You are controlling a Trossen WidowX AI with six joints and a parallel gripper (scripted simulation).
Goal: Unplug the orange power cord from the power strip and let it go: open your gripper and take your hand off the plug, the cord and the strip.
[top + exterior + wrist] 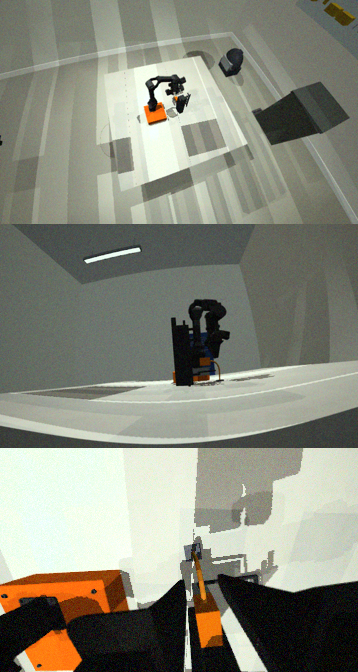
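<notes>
The black power strip (180,104) (182,356) stands upright on the table. The orange plug (176,98) (205,361) (210,629) is at its side, seemingly against it; a dark part hides the joint, so I cannot tell how deep it sits. The orange cord (219,369) (199,573) arcs from the plug down to a small block (219,380) (190,552) on the table. My gripper (175,91) (215,356) (201,581) is partly open. In the wrist view its fingers lie either side of the plug, with light gaps showing; in the exterior view their ends are just above and right of it.
The orange base block (156,115) (57,593) under the arm is beside the strip. Thin black bars (188,99) stick out from the strip's far side. A blue object (212,366) is behind the arm. A large dark box (303,112) is off the table.
</notes>
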